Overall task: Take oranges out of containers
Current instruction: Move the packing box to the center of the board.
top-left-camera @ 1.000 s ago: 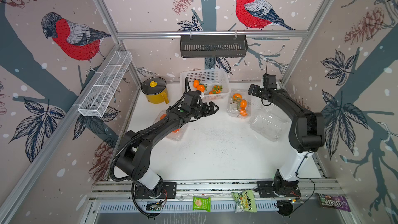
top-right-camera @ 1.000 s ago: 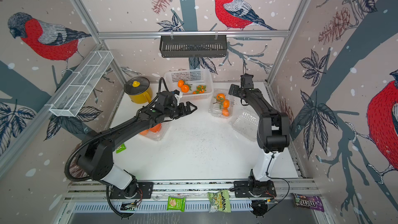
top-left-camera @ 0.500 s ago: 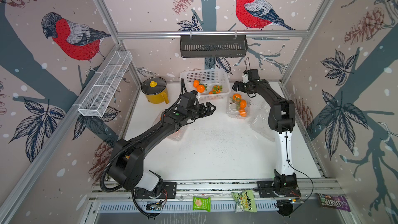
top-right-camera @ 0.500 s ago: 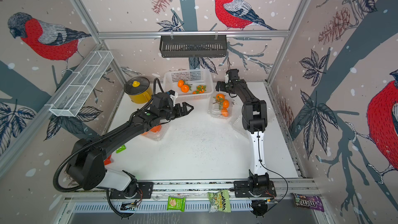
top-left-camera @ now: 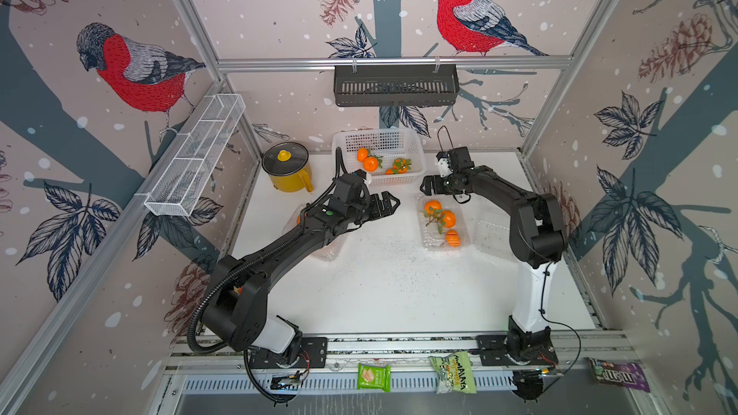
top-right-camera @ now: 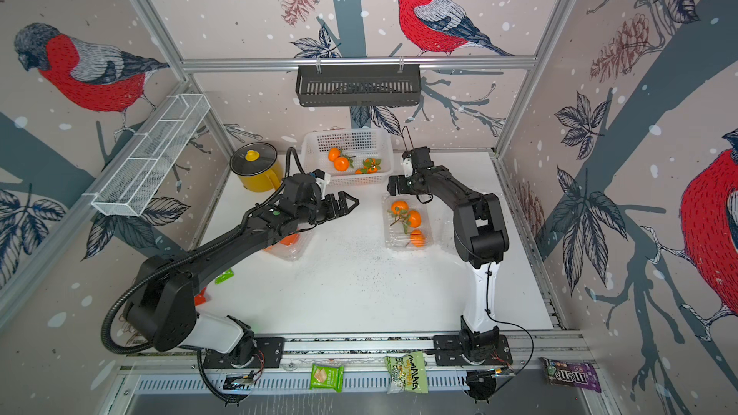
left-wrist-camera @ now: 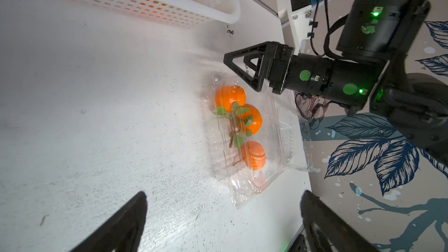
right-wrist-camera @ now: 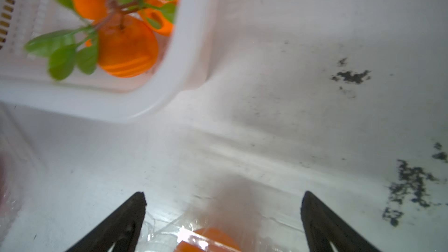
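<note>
The oranges (top-left-camera: 447, 218) lie three in a row inside the clear container (top-left-camera: 428, 239) on the worktop (top-left-camera: 379, 281), the row running from the back wall toward our bases. Our right hand (top-left-camera: 425, 186), spread wide and empty, hovers just over the row's far end, nearest; our left hand (top-left-camera: 393, 206), equally wide and empty, hangs farther off to the side.

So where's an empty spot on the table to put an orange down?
The widest bare patch is the middle and front of the table, on the near side of the clear box holding three oranges. The back is crowded: white basket, yellow pot, and the open left gripper and right gripper close together.
</note>
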Tool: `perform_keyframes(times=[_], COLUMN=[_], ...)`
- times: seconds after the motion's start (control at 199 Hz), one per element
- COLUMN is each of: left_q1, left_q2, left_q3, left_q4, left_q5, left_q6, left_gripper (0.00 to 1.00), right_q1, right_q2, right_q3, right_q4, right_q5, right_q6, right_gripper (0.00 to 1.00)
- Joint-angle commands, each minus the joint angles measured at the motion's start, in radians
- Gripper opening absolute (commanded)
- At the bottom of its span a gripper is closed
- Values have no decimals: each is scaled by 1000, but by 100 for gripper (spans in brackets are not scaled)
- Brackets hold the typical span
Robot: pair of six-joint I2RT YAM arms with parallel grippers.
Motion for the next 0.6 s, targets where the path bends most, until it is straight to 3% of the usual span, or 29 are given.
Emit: perform_keyframes(times=[0.0,0.126,0.261,0.367,0.598], left_q1=[2,2,2,2,2], left_q2=[-2,-3,-2,16,62], left_q3=[-12,-21,-30,-28,2], left_q4=[47,53,58,81,87], left_q5=[22,24,27,37,85], left_q6=[-14,-9,0,-1,5], left_gripper=[97,97,97,97,97], right_q1=[58,43,-13,-3,24], right_q2=[-87,-265,-432,-537,-495], right_q3=[-69,-193,-343,-493,-540], right_q4=[66,134,73,91,113], right_q5=[49,82,169,144,158], right_q6=[-28,67,257,333,305], right_gripper=[100,100,100,100,100])
